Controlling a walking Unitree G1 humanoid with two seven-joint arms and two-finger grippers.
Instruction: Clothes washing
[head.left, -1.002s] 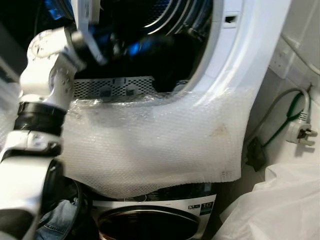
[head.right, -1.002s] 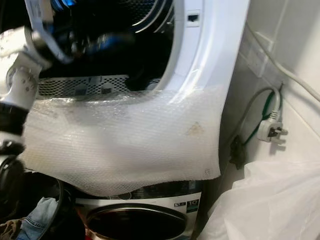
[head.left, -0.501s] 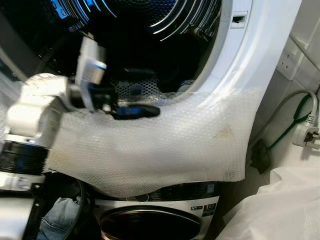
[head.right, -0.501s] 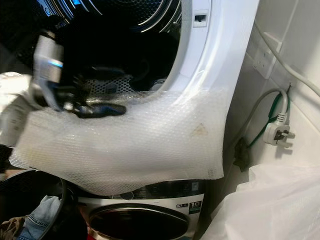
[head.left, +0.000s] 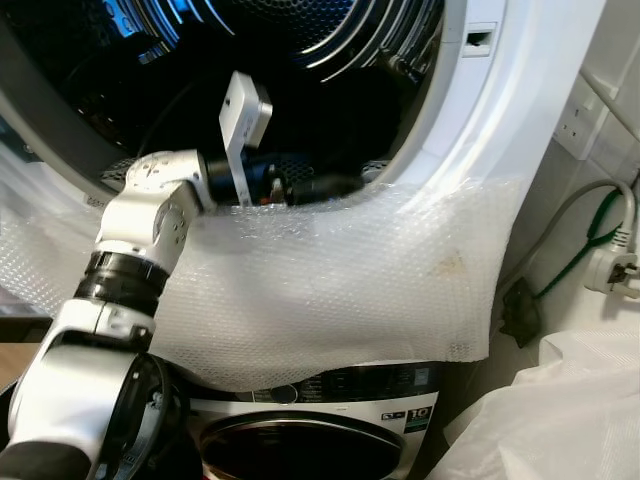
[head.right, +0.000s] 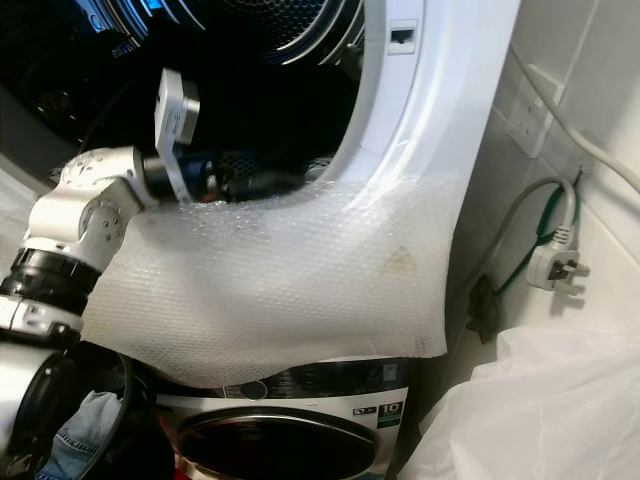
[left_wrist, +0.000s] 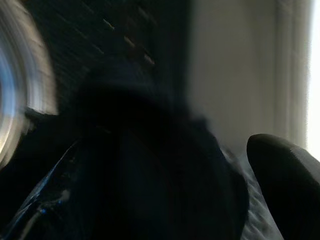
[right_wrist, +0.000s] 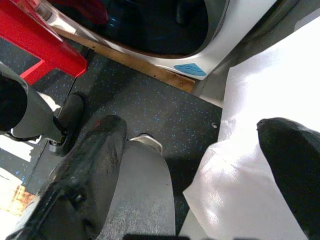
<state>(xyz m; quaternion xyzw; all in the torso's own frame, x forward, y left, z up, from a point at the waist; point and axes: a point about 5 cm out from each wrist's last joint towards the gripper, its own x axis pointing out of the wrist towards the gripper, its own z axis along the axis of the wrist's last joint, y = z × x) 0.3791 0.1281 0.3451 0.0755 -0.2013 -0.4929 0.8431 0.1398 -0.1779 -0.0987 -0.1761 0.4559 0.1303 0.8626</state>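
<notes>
— Where are we? Our left gripper (head.left: 335, 186) lies at the sill of the white upper machine's round dark drum opening (head.left: 300, 90), above the sheet of clear bubble wrap (head.left: 330, 290).

— Closed or parted?

— We cannot tell; it looks dark there. No garment is clearly visible in the drum. Our right gripper (right_wrist: 200, 165) hangs spread over the floor. Best to reach deeper, low, clear of the wrap.

Two stacked machines (head.left: 520, 120), one bubble wrap sheet (head.left: 340, 290), one plug (head.left: 612, 270)

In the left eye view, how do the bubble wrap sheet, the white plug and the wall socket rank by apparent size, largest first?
1. Bubble wrap sheet, by far the largest; it hangs over the machine's front.
2 and 3. White plug and wall socket look about alike, and the socket lies farther off, so I will not rank them.
</notes>
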